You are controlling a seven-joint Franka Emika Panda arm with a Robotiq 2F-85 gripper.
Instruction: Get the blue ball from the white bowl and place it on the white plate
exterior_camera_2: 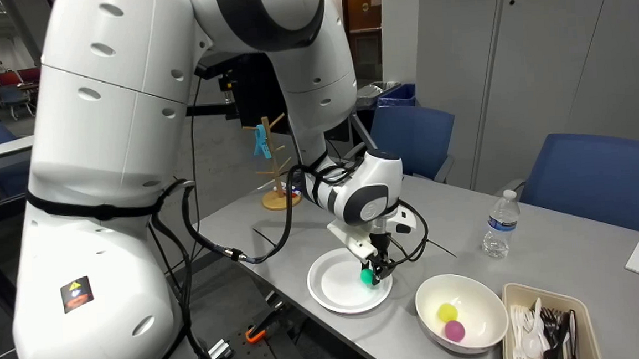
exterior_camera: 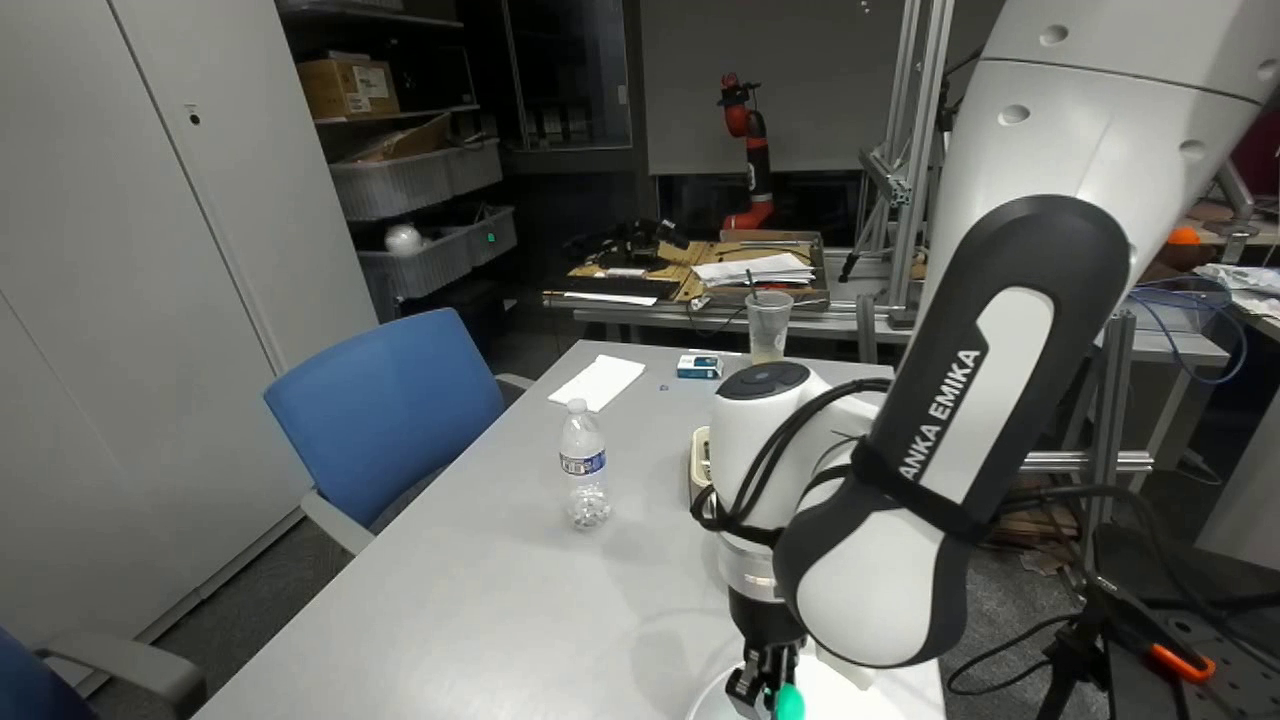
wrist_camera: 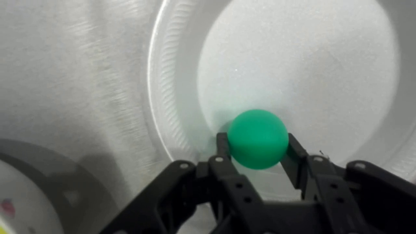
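Observation:
The blue ball, small and teal-green, is between my fingertips in the wrist view (wrist_camera: 258, 139); it also shows in both exterior views (exterior_camera_2: 366, 277) (exterior_camera: 790, 703). My gripper (wrist_camera: 257, 139) is shut on it, one finger against each side. The ball is over the white plate (wrist_camera: 299, 65), near its rim on the bowl's side; I cannot tell whether it touches the plate. The plate lies flat on the table in an exterior view (exterior_camera_2: 332, 292). The white bowl (exterior_camera_2: 486, 313) stands beside the plate, and part of its outside shows at the wrist view's lower left (wrist_camera: 26, 198).
The bowl holds a yellow ball (exterior_camera_2: 447, 312) and a pink ball (exterior_camera_2: 454, 331). A cutlery tray (exterior_camera_2: 580, 319) stands beside the bowl. A water bottle (exterior_camera_2: 501, 224) and a wooden peg stand (exterior_camera_2: 274, 200) are on the table. The plate is near the table edge.

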